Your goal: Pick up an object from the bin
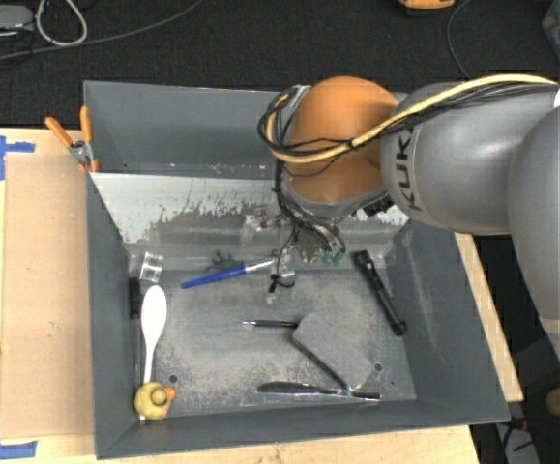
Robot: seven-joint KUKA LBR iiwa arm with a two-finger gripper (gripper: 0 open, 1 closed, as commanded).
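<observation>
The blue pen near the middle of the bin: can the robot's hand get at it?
Probably yes. The hand hangs right at one end of the blue pen, which lies flat with nothing over it.

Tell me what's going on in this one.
The arm reaches into the bin from the right. Its gripper is down at the right end of a blue pen near the back of the floor; a hold on it cannot be made out. The other things lie apart: a white spoon and a yellow toy on the left, a black pen on the right, a grey pad in front.
</observation>
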